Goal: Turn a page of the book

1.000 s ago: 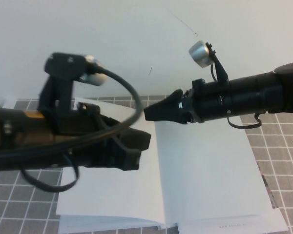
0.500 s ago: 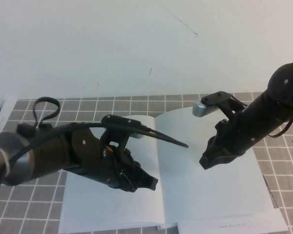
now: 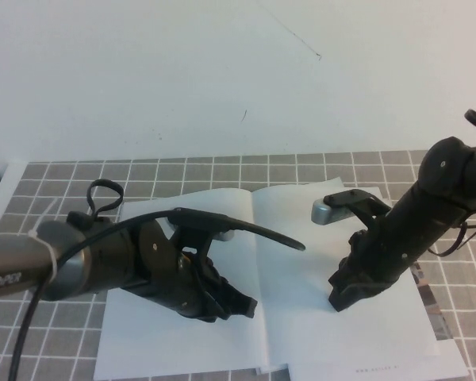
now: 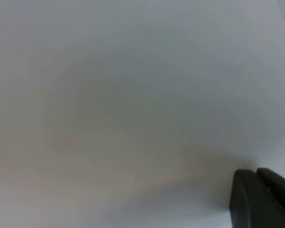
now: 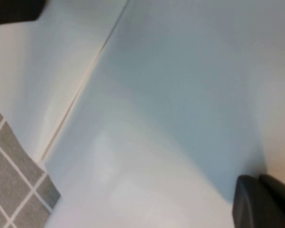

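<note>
The book [image 3: 301, 325] lies open on the grey checked mat, and both facing leaves show blank white. The page's printed face is hidden. My left gripper [image 3: 250, 305] is shut, with its tip down on the left leaf [image 3: 143, 341] close to the spine. My right gripper [image 3: 338, 302] is shut, with its tip down on the right leaf. In the left wrist view the shut fingers [image 4: 247, 194] rest against plain white paper [image 4: 133, 104]. In the right wrist view the shut fingers [image 5: 249, 204] touch the white page [image 5: 180, 95], with the spine line running past.
The grey checked mat [image 3: 47, 325] lies under the book, and it shows in the right wrist view [image 5: 9, 161]. A white sheet with small print [image 3: 381, 370] sticks out below the book's front right corner. A pale plain surface [image 3: 222, 71] lies beyond the mat.
Both arms have swung down from level above the book. Their shut tips now point onto the pages, the left near the spine and the right on the right leaf.
</note>
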### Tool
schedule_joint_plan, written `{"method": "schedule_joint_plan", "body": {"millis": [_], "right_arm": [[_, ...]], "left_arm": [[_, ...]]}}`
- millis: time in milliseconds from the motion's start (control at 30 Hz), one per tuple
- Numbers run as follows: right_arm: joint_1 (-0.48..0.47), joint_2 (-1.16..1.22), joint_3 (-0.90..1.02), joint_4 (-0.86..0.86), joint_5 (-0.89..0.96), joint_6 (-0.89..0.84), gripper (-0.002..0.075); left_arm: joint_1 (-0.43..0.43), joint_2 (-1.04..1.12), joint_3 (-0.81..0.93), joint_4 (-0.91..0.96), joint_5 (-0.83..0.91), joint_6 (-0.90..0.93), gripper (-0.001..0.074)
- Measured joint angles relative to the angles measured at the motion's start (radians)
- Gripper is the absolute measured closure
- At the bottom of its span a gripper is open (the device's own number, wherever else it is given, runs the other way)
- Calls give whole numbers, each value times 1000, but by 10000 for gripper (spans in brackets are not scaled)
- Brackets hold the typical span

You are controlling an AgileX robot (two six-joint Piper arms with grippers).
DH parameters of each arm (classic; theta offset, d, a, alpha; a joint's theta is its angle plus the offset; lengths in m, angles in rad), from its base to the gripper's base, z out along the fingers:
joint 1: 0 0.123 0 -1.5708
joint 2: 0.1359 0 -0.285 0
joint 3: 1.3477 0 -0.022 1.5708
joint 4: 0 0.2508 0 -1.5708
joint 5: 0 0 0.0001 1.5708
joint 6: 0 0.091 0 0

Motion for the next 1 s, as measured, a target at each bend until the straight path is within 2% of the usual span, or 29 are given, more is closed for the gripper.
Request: {"method": "schedule_joint_plan", "body": {"millis": [200,400,767,867,1000], "right_arm": [[0,-126,-7,-28,2,0,727],[0,-396,-20,-167,30,27,727],[0,-911,47,-485,68,257,727],[0,-1047,134,-558,87,316,727],[0,-1244,308,-621,90,391,727]], "left_arm": [[0,-146,0,16,23,9,738],[0,-402,-33,164,237,23,738],[0,-884,-38,665,503,-340,738],[0,-988,-38,708,550,-406,738],[0,-1112,29,714,530,-473,738]]}}
